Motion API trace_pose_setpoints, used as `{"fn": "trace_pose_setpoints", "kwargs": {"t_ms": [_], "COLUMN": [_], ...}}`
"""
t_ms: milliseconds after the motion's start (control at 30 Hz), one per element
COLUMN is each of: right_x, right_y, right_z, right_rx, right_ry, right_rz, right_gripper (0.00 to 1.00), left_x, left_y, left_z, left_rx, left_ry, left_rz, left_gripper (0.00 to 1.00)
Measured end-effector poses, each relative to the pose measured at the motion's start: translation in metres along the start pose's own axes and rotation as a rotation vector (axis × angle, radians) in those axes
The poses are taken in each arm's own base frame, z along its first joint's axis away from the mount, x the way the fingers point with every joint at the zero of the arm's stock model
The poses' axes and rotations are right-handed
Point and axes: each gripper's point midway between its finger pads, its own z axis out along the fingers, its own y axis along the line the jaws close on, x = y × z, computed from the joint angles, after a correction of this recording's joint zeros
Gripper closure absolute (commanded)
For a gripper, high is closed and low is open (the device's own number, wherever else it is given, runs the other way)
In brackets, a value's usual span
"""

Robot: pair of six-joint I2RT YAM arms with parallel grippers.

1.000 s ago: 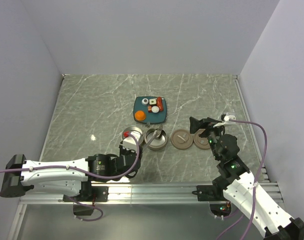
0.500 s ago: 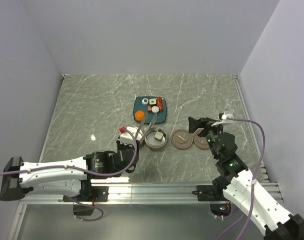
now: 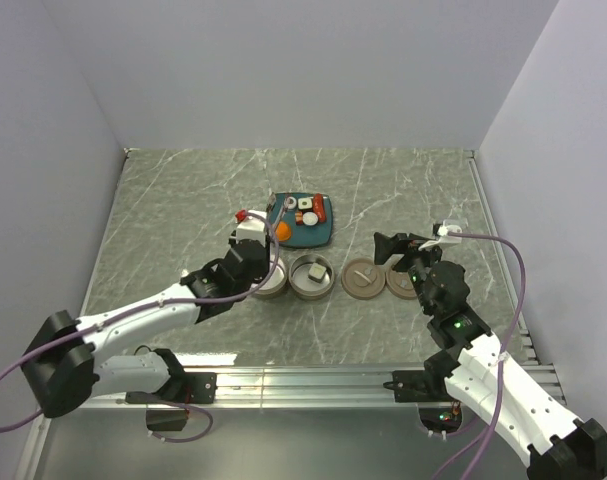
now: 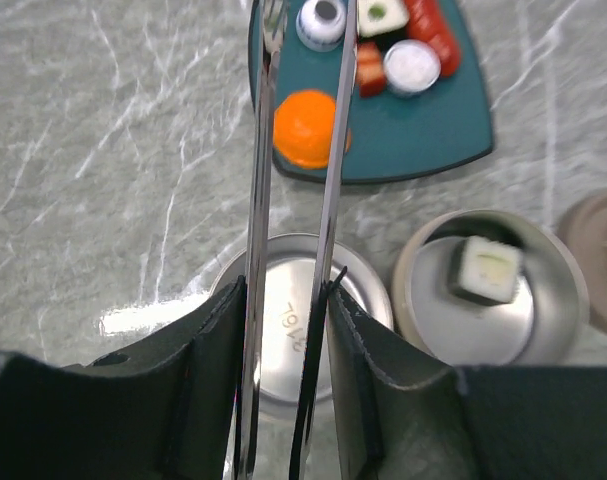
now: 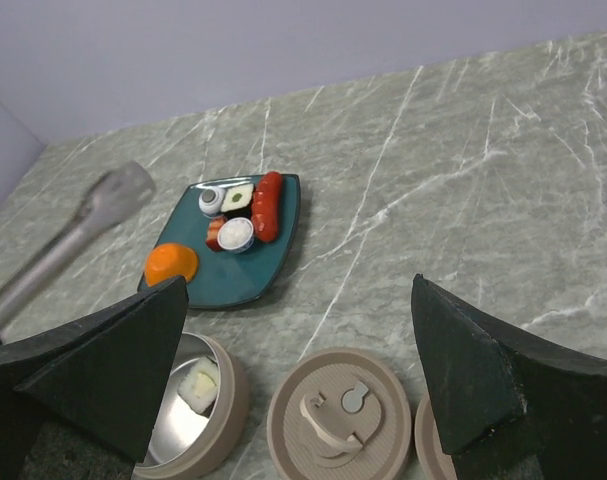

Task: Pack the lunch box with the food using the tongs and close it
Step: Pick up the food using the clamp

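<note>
My left gripper (image 4: 286, 290) (image 3: 259, 252) is shut on the tongs (image 4: 259, 150), whose two arms reach out over the teal plate (image 4: 423, 140) (image 3: 319, 236). The orange ball (image 4: 301, 130) (image 3: 282, 231) lies between the tong arms at the plate's near corner. Red sausages (image 4: 435, 28) and rolls (image 4: 411, 66) sit further back on the plate. The lunch box is two open tins: the left tin (image 4: 283, 320) (image 3: 273, 285) is empty, and the right tin (image 4: 543, 320) (image 3: 311, 290) holds one white roll piece (image 4: 488, 268). My right gripper (image 5: 298, 290) (image 3: 398, 250) hangs open above the lids.
Two brown lids (image 3: 363, 280) (image 3: 403, 284) lie flat to the right of the tins; the nearer lid (image 5: 338, 415) shows its small handle in the right wrist view. Grey walls enclose the marble table (image 3: 183, 210) on three sides.
My left arm has swung from over the left tin forward to the plate, bringing the tongs around the orange ball, and the tong arms have narrowed. The right arm has barely moved.
</note>
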Motion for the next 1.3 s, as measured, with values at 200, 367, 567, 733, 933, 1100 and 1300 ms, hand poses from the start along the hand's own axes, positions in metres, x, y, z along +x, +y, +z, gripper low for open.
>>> {"fn": "trace_pose_setpoints", "kwargs": {"t_ms": [200,367,567,733,933,1100,1300], "right_x": [-0.002,-0.002,-0.001,-0.001,-0.001,-0.001,-0.003], "right_y": [0.0,-0.001,-0.002,-0.003,-0.004,-0.004,-0.004], "right_z": [0.0,0.0,0.0,0.0,0.0,0.0,0.0], "right_rx": [0.001,0.004,0.012,0.017,0.018,0.019,0.019], "right_ry": [-0.006,-0.007,-0.006,-0.007,-0.007,-0.007,-0.012], "right_rz": [-0.003,-0.006,-0.007,-0.011,-0.012,-0.012,-0.013], "right_gripper": [0.01,0.01,0.01,0.01,0.01,0.01,0.01], "left_x": [0.007,0.013,0.025,0.028,0.028,0.033,0.031], "left_y": [0.009,0.002,0.002,0.005,0.005,0.007,0.008], "left_z": [0.026,0.042,0.053,0.058,0.066,0.075,0.083], "left_rx": [0.008,0.053,0.061,0.055,0.053,0.042,0.034], "left_ry": [0.037,0.061,0.11,0.123,0.133,0.151,0.152], "left_rz": [0.015,0.029,0.046,0.045,0.047,0.048,0.051], "left_gripper": [0.57,0.57,0.56,0.56,0.56,0.57,0.57]}}
